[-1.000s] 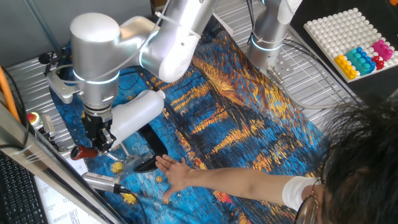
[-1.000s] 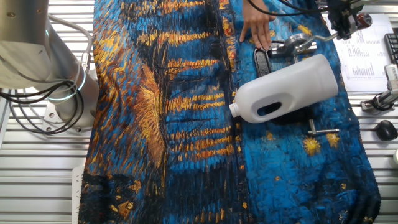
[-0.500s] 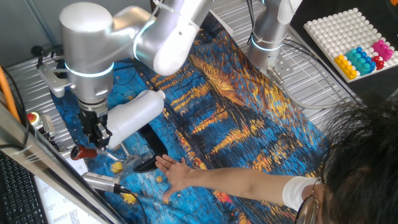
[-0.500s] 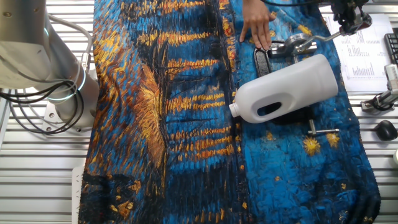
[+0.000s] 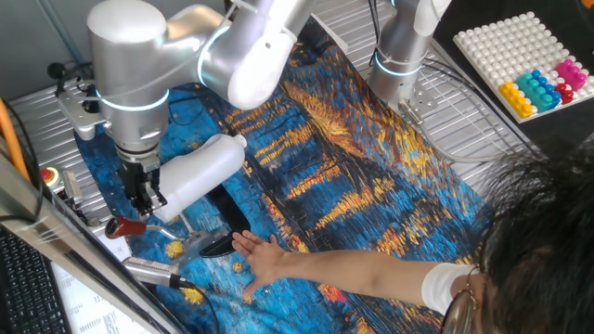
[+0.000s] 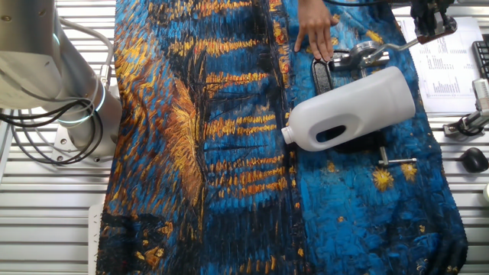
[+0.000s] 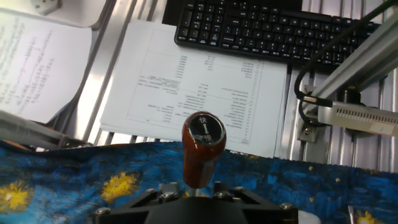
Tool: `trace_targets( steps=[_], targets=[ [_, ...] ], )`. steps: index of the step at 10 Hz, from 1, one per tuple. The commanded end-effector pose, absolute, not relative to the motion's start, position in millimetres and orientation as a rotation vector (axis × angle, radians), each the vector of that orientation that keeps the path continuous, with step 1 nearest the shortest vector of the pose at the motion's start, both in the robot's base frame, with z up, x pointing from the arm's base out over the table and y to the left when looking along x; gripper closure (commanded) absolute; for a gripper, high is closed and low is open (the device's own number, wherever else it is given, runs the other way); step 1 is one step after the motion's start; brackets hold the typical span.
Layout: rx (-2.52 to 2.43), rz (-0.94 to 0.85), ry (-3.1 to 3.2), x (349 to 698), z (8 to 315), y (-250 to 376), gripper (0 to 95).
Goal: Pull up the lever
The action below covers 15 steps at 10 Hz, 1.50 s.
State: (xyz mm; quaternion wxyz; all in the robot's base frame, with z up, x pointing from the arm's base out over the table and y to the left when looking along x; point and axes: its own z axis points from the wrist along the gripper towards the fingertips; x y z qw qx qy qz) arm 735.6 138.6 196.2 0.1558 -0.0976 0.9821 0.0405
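Note:
The lever (image 5: 172, 235) is a slim silver arm ending in a dark-red knob (image 5: 125, 226) at the left edge of the blue painted cloth. Its pivot sits by a black base (image 5: 225, 215). My gripper (image 5: 141, 206) hangs just above and behind the knob. In the hand view the knob (image 7: 203, 146) stands in the centre, its black cap facing me. The thin stem drops between my gripper's (image 7: 194, 190) two fingers with cloth showing on both sides, so the gripper is open. In the other fixed view the gripper (image 6: 429, 25) is over the tip of the lever (image 6: 390, 46).
A big white jug (image 5: 197, 167) lies on its side right beside the gripper. A person's hand (image 5: 263, 258) rests flat near the lever's pivot. A silver rod with a cable (image 5: 153, 272) lies in front. A keyboard (image 7: 267, 28) and papers (image 7: 193, 93) lie beyond the cloth's edge.
My arm has risen a little. The lever, the jug and the person's hand have stayed where they were.

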Motion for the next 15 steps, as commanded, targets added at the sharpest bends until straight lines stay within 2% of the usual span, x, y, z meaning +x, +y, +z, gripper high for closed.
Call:
trace_targets(
  steps=[1,6,7,10,11,15],
  targets=[
    [-0.275,0.117,2.813,736,195,139,95.0],
    [-0.259,0.109,2.805,737,185,139,95.0],
    [-0.245,0.108,2.800,737,184,138,76.0],
    [-0.238,0.105,2.793,736,179,138,76.0],
    [-0.242,0.104,2.789,736,179,138,95.0],
    [-0.270,0.105,2.812,736,180,138,95.0]
  ],
)
